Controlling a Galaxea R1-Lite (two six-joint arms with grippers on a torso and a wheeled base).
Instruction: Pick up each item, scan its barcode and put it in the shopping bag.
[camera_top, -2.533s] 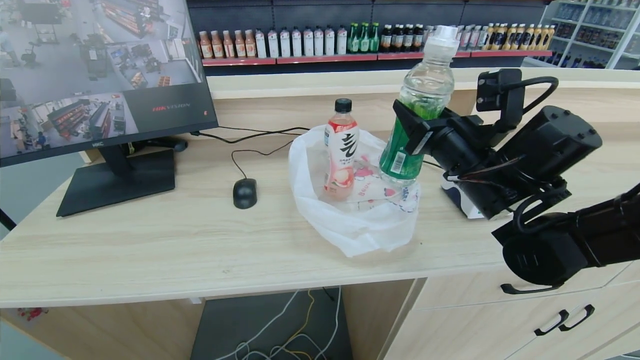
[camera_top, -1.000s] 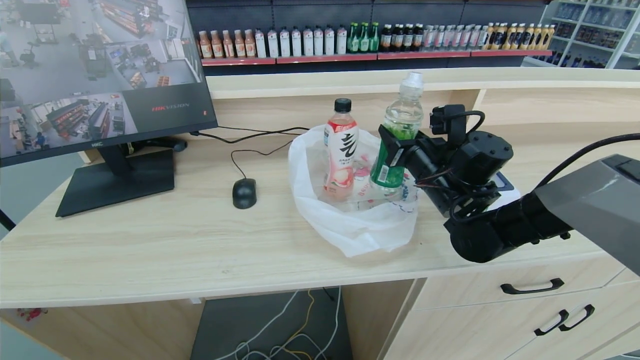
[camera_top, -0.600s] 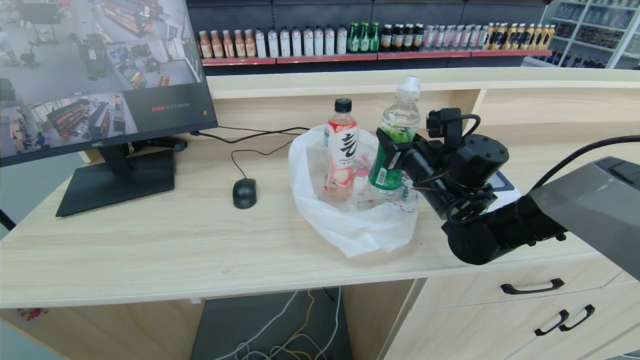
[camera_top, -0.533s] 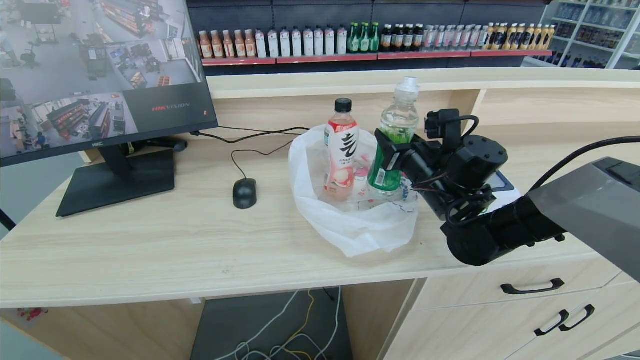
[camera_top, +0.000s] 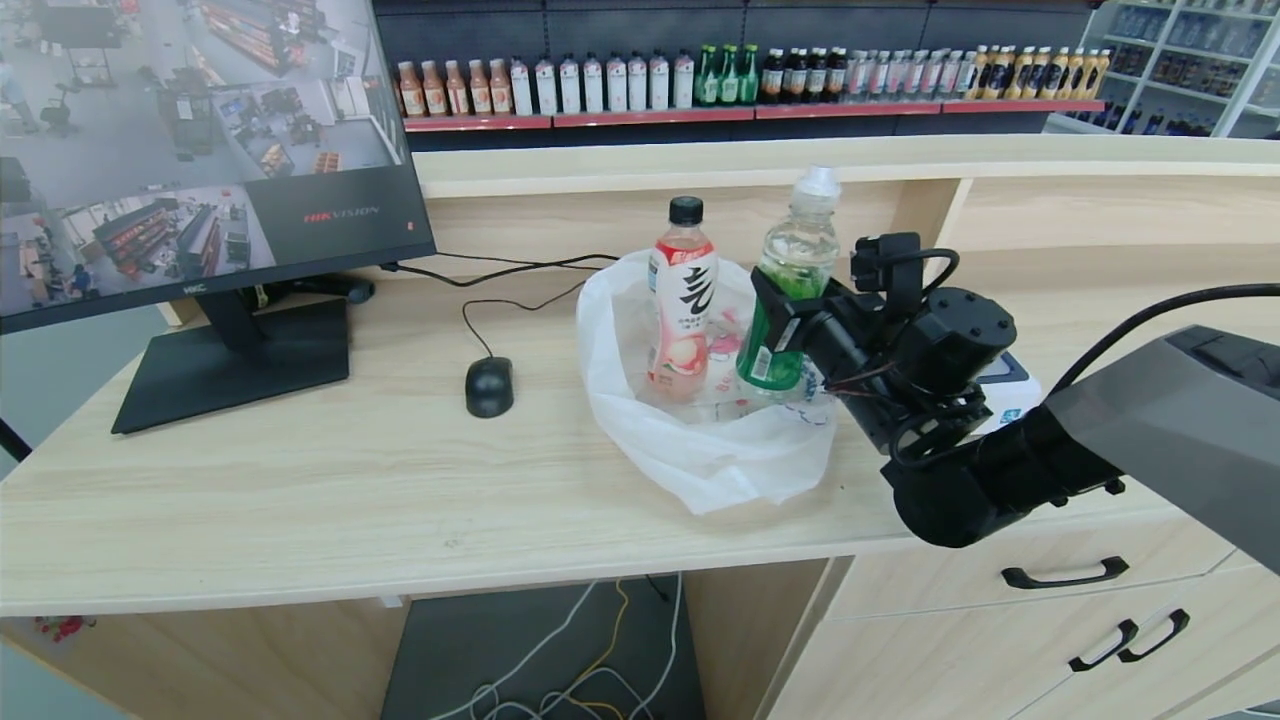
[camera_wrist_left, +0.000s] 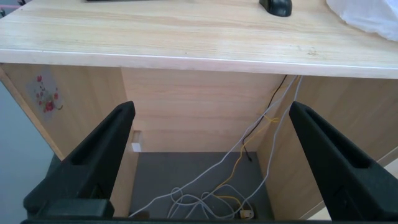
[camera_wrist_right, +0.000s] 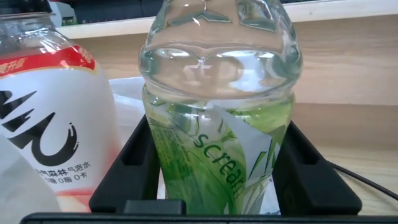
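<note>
I'm holding the green bottle (camera_top: 800, 250) clamped in my right claw (camera_top: 778, 318), long axis near upright, cap up, base down inside the shopping bag (camera_top: 700, 450), just beside the pink bottle (camera_top: 682, 310). My left claw (camera_wrist_left: 211, 112) is hanging spread apart in front of the bench (camera_top: 300, 480) edge

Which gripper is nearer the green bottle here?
Right. The right gripper is closed on the green bottle at the shopping bag. The left gripper sits open in front of the counter edge, far from it.
</note>
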